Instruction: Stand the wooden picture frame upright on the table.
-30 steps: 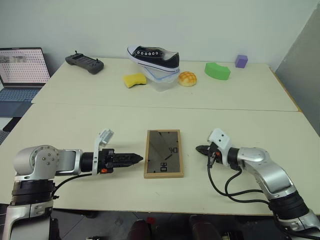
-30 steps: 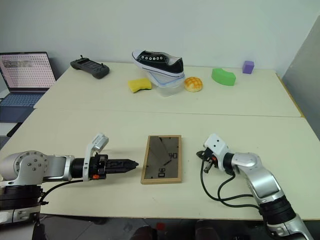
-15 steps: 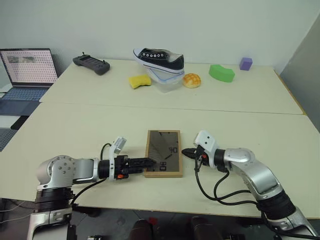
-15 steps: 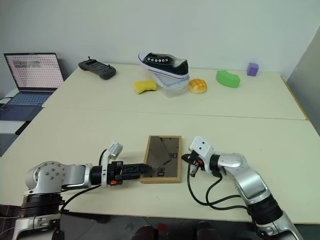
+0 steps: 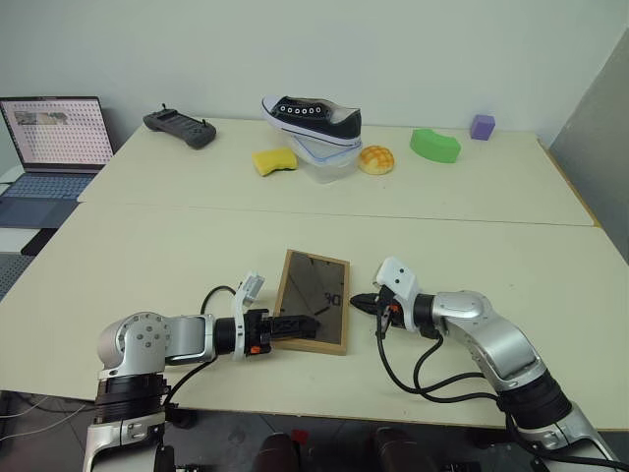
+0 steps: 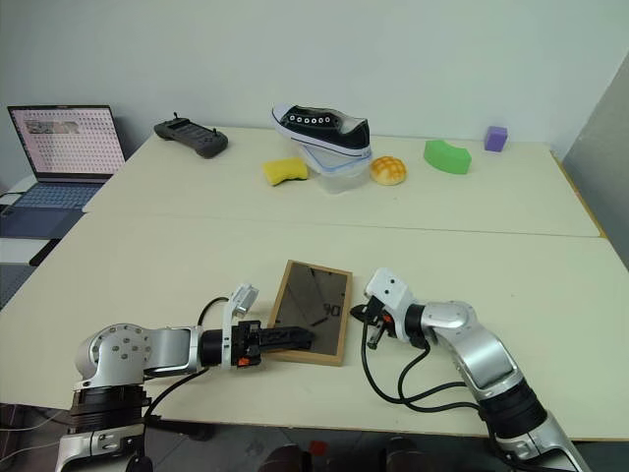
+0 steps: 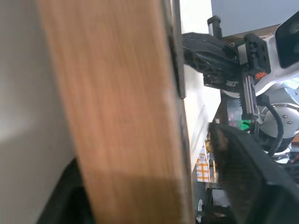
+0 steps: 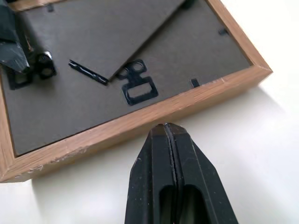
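Both claws have closed in: the left claw [image 5: 300,324] now straddles the frame [image 5: 316,295], its left edge lifted off the bench [image 5: 177,246]. The right claw [image 8: 169,128], pressed together, braces just beside the frame's opposite edge. Tipping upright has begun.

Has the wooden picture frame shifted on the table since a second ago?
Yes. The wooden picture frame lay square to the table seam; now it is skewed, its near end swung toward the left gripper, with the left gripper on its near left corner.

Wall [image 5: 413,49]: plain, pale, evenly lit.
Right side: grey panel [image 5: 595,147], possibly a partition.
Left: open laptop [image 5: 54,133] on a grey desk.
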You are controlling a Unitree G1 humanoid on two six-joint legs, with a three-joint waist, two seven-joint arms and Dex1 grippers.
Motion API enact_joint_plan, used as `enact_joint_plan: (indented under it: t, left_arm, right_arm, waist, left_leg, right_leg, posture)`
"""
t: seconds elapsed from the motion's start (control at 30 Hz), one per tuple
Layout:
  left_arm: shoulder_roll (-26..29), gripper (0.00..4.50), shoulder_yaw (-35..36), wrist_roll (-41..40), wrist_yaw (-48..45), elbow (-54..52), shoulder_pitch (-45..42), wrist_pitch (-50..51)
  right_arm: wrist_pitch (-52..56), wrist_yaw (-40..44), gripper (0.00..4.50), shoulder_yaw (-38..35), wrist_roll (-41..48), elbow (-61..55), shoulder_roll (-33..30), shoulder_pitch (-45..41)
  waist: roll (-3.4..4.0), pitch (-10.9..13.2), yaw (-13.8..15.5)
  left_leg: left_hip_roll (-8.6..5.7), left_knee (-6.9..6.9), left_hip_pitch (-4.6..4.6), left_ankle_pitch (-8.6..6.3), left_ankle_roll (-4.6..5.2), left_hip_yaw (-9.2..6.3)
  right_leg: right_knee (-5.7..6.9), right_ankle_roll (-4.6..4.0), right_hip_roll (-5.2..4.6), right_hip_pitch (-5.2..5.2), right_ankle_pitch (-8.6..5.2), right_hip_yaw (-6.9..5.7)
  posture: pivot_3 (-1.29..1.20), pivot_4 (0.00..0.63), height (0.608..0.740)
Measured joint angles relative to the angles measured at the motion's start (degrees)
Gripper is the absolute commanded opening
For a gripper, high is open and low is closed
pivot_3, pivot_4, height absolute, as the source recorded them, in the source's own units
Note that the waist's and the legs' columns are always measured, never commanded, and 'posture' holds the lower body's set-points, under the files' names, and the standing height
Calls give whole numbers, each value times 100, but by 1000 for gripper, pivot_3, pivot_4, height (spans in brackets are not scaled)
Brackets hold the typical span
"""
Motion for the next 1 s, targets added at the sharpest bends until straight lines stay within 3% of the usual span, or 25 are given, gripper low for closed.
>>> enact_joint_plan:
  t: [0.23, 0.4, 0.5, 0.67, 0.73, 0.87, 1.0]
  left_arm:
    - [-94, 1247, 17, -68, 81, -23, -158, 139]
    - [-82, 1202, 47, -75, 181, 50, -341, 138]
    - [-23, 1202, 46, -12, 222, 84, -637, 86]
    - [218, 1202, 34, -60, -313, 27, -1327, -423]
    - [427, 1202, -147, -57, -654, -158, -1320, -685]
    - [624, 1202, -345, -45, -1008, -442, -1319, -1022]
    - [713, 1202, -384, -8, -1056, -439, -1220, -1156]
  right_arm:
    - [-130, 93, 0, -155, -35, 35, -374, 6]
    - [304, 127, 0, -769, 393, 118, -437, -582]
    - [1087, 107, 456, -1460, 1181, 25, -111, -1310]
    - [2359, 115, 1843, -2023, 2586, 37, 383, -2224]
    - [2405, 70, 2114, -2010, 2612, 493, 463, -2421]
    - [2037, 10, 3221, -1852, 2439, 958, 589, -2937]
    - [1794, -8, 3989, -1739, 2385, 1107, 739, -3014]
  waist:
    - [-3, 2, 1]
    - [-6, 10, -4]
    - [-9, 13, -10]
    - [-7, 15, 0]
    - [-8, 24, -8]
    - [-6, 30, -26]
    - [-6, 30, -53]
  left_leg:
    - [1, 0, -4, 0, 0, -3]
    - [1, 0, -4, 0, 0, -3]
    - [8, -5, -9, 0, -1, -11]
    - [7, -6, -43, 3, -5, -15]
    - [4, -4, -46, 1, -3, -3]
    - [10, -9, -48, 1, -2, 12]
    - [11, -10, -65, 2, -2, 17]
  right_leg:
    - [-3, 0, 0, 0, 0, -4]
    - [4, 0, 2, -4, 0, -3]
    - [-1, -1, 9, -6, 0, -7]
    - [-10, -3, 3, -36, 0, -17]
    - [-9, -2, -1, -42, 1, -8]
    - [11, -3, 9, -67, 1, 10]
    - [17, -3, 9, -92, 1, 17]
  posture:
    - [0, 150, 740]
    - [0, 150, 740]
    - [0, 150, 740]
    - [0, 150, 740]
    - [0, 150, 740]
    - [0, 150, 740]
    - [0, 150, 740]
